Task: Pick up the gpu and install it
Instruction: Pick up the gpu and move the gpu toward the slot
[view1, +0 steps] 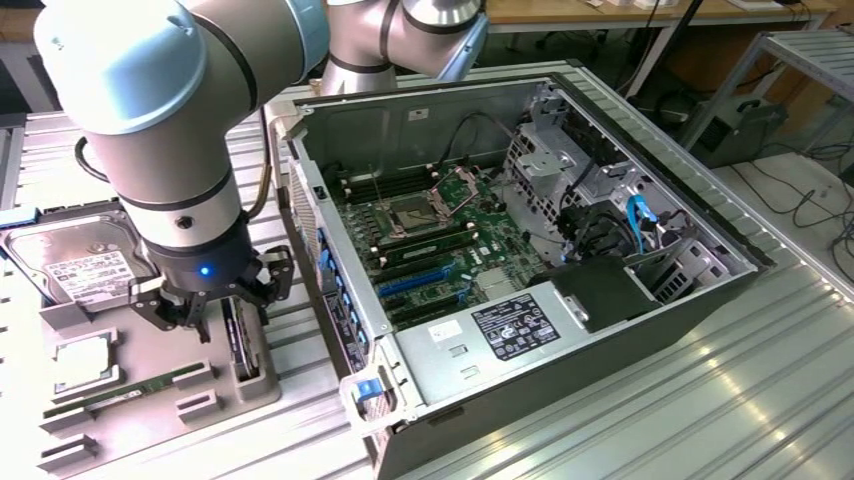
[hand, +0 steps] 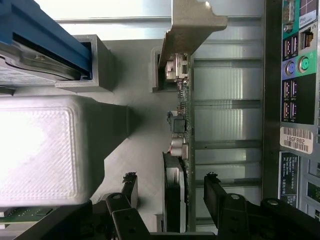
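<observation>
The exterior view looks steeply down on the case (view1: 387, 130) and tray (view1: 254, 395). The wrist view looks close past the claw (hand: 171, 180) at the gpu (hand: 176, 125), shared by both views.

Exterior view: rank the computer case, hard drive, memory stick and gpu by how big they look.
1. computer case, by far the largest
2. hard drive
3. memory stick and gpu: not ranked. Both look like narrow strips, and the gpu stands edge-on under the gripper.

Ribbed metal table (view1: 747, 400) with computer case (view1: 601, 365), grey tray (view1: 254, 392)
</observation>
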